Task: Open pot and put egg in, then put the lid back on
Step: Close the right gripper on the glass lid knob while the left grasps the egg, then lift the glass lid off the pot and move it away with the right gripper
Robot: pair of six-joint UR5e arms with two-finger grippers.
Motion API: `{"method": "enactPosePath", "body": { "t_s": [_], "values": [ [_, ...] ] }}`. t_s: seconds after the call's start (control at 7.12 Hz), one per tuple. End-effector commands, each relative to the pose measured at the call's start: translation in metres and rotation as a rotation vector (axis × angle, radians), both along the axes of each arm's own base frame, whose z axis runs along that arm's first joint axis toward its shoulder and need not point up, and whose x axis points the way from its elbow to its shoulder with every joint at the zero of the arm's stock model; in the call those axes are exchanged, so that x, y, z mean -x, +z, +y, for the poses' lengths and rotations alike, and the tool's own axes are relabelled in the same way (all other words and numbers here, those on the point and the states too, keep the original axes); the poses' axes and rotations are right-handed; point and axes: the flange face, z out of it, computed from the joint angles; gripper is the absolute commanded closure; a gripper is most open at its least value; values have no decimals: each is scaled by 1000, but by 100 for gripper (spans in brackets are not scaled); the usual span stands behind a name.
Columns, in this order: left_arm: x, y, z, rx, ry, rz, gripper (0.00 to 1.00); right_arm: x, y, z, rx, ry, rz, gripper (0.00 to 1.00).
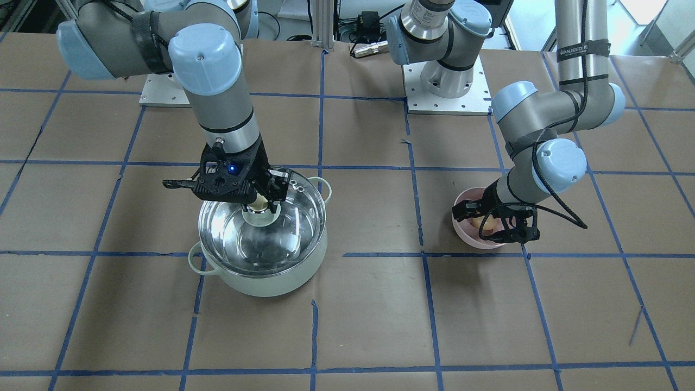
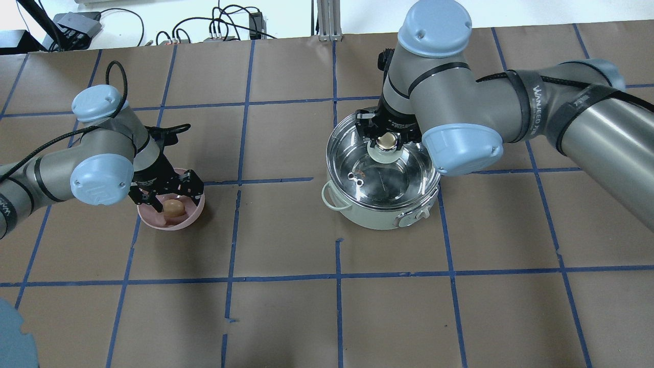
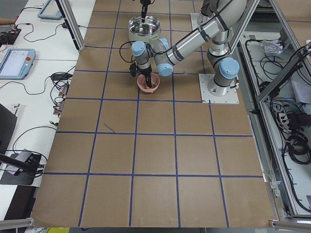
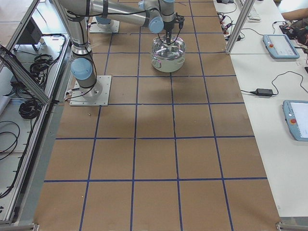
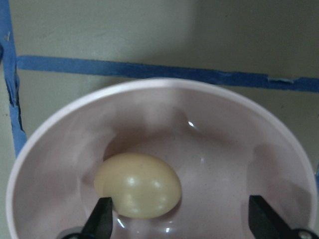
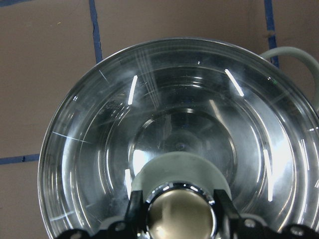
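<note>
The mint-green pot (image 1: 282, 277) stands on the table, also in the overhead view (image 2: 378, 219). The glass lid (image 1: 255, 244) covers its mouth; I cannot tell whether it rests on the rim or hangs just above. My right gripper (image 1: 261, 205) is shut on the lid's knob (image 6: 182, 214), seen from above too (image 2: 387, 140). The egg (image 5: 137, 184) lies in a pink bowl (image 5: 279, 134). My left gripper (image 2: 171, 202) is open and reaches down into the bowl, fingers (image 5: 102, 219) either side of the egg (image 2: 173, 208), which lies nearer one finger.
The pink bowl (image 1: 478, 243) stands about two grid squares from the pot on brown paper marked with blue tape lines. The arm bases (image 1: 445, 92) and cables sit at the robot's edge. One pot loop handle (image 1: 196, 262) sticks out toward the operators' side.
</note>
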Motion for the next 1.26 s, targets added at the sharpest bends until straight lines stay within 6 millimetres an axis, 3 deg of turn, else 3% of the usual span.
{"method": "enactPosePath", "body": {
  "t_s": [0.0, 0.14, 0.42, 0.56, 0.7, 1.12],
  "values": [
    [0, -1, 0, -3, 8, 1, 16, 15, 32, -11, -4, 5, 12, 73],
    [0, -2, 0, -4, 5, 4, 31, 38, 69, -6, -12, 33, 24, 73],
    [-1, -16, -4, -17, -1, 7, 32, 144, 108, 3, -49, 71, 43, 73],
    [0, -17, -3, -17, -1, 8, 45, 196, 113, 3, -70, 104, 49, 73],
    [0, -17, -3, -17, -3, 7, 60, 219, 116, 6, -75, 112, 49, 73],
    [0, -13, -4, -10, -2, 8, 69, 219, 122, 16, -81, 115, 55, 73]
  ]
}}
